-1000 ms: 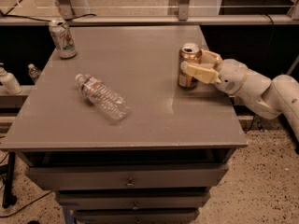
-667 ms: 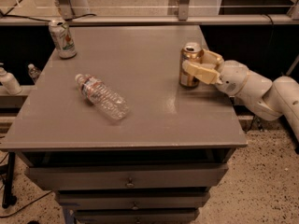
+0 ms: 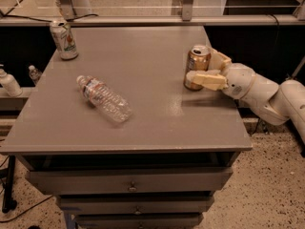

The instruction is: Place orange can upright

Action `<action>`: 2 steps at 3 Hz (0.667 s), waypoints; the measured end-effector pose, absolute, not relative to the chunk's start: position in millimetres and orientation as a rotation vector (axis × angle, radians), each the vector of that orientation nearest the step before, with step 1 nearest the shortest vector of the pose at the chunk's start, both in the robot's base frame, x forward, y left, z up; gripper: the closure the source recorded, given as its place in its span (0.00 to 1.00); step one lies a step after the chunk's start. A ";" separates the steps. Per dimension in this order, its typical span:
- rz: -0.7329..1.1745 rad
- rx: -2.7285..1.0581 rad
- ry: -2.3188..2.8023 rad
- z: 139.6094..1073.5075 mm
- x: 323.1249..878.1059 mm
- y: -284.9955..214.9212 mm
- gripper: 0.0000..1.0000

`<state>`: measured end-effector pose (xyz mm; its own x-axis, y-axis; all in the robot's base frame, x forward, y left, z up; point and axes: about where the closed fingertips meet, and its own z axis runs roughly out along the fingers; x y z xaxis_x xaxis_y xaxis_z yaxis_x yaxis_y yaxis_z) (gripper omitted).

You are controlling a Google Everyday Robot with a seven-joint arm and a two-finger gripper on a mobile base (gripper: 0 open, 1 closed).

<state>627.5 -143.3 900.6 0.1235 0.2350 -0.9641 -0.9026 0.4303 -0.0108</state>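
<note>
The orange can (image 3: 197, 60) stands upright on the grey table (image 3: 143, 123), near its right edge. Its silver top faces up. My gripper (image 3: 201, 68) reaches in from the right and is open around the can. The near finger (image 3: 206, 79) crosses the can's lower front. The far finger (image 3: 219, 60) sits behind the can on its right side. The white arm (image 3: 267, 94) extends off past the table's right edge.
A clear plastic water bottle (image 3: 104, 98) lies on its side left of centre. A white can with green and red print (image 3: 64, 39) stands at the back left corner. Drawers (image 3: 131, 185) sit below the tabletop. A rail runs behind the table.
</note>
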 end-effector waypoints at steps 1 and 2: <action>0.934 -0.745 1.160 905.3 624.9 -149.2 0.00; 0.872 -0.783 1.187 928.3 615.2 -173.1 0.00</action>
<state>615.2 -173.1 928.3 0.1446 0.1540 -0.9774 -0.8869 0.4582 -0.0590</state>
